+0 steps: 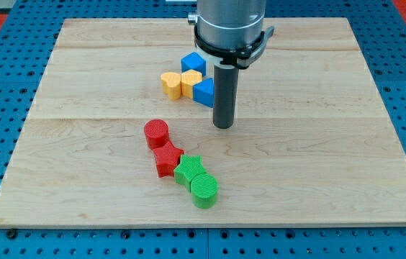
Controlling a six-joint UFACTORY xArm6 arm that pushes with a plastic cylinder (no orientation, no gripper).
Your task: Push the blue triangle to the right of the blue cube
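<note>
The blue cube [193, 62] sits near the board's upper middle. The blue triangle [204, 91] lies just below and right of it, touching a yellow block [191, 83]. My tip [222, 126] rests on the board just below and right of the blue triangle, with the rod's side close to the triangle's right edge. The rod hides part of the triangle's right side.
A yellow heart [171, 85] lies left of the yellow block. Lower down, a red cylinder [157, 133], red star [167, 159], green star [189, 170] and green cylinder [204, 191] form a diagonal chain. The wooden board [332, 144] ends at blue pegboard.
</note>
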